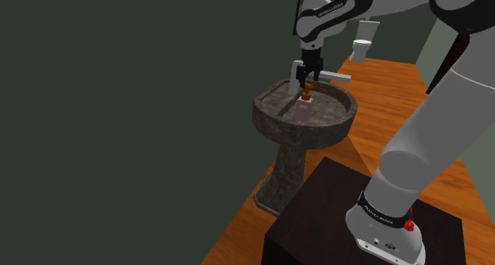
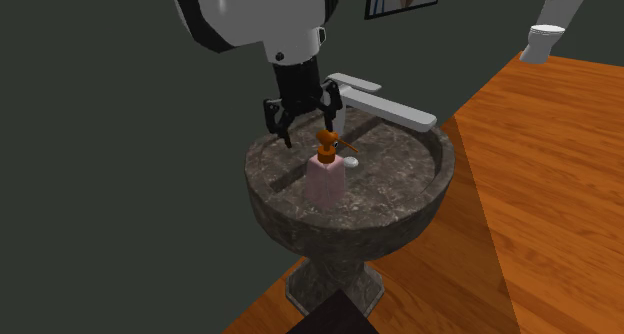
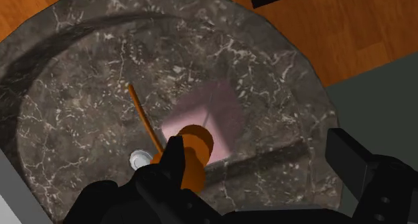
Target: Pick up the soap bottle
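Observation:
The soap bottle [image 2: 325,181] has a pink square body and an orange pump, and it stands upright in the basin of a dark stone pedestal sink [image 2: 400,218]. My gripper [image 2: 308,125] hangs just above the pump, open, with nothing held. In the wrist view the gripper [image 3: 264,165] looks straight down on the bottle [image 3: 216,114]. The orange pump head lies close beside one finger [image 3: 173,163], while the other finger [image 3: 355,161] stands well off to the side. From the shoulder view the gripper [image 1: 308,82] is right over the bottle [image 1: 304,106].
A grey faucet [image 2: 386,104] reaches over the basin just behind the gripper. The drain [image 3: 139,158] sits beside the bottle. The sink [image 1: 274,117] stands against a dark wall on a wooden floor [image 2: 560,182]. A white toilet [image 1: 363,40] is far back. My stand [image 1: 317,216] is near the sink's foot.

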Tool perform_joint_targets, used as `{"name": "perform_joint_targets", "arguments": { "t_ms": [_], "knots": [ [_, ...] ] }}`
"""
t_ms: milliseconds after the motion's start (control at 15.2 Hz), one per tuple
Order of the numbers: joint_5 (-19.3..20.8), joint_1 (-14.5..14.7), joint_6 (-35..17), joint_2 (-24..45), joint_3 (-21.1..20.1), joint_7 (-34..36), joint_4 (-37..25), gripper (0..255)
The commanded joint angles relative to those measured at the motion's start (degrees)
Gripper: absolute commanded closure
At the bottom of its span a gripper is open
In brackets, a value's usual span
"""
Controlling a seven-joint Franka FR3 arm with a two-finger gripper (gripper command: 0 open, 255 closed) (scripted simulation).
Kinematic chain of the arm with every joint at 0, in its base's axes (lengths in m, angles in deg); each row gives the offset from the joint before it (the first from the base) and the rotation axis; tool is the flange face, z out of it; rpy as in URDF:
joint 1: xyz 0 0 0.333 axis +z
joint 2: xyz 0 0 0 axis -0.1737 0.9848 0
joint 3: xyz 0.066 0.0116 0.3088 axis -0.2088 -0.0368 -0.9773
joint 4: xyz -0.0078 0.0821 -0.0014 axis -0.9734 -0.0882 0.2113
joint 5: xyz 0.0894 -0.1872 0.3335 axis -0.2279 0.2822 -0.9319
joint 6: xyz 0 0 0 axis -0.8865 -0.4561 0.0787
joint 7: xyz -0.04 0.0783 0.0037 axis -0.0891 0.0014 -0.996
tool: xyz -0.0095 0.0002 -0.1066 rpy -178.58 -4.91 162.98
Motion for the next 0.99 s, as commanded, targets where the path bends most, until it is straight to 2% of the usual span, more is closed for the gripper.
{"name": "perform_joint_targets", "arguments": {
  "t_ms": [0, 330, 924],
  "knots": [
    [-1.02, -0.80, -1.98, 4.08, 1.55, -2.00, -2.62, 0],
    [-4.99, -3.04, -4.09, 14.03, 4.02, -6.64, -11.15, 0],
    [-5.55, -3.38, -9.59, 16.11, 3.94, -6.43, -7.58, 0]
  ]
}}
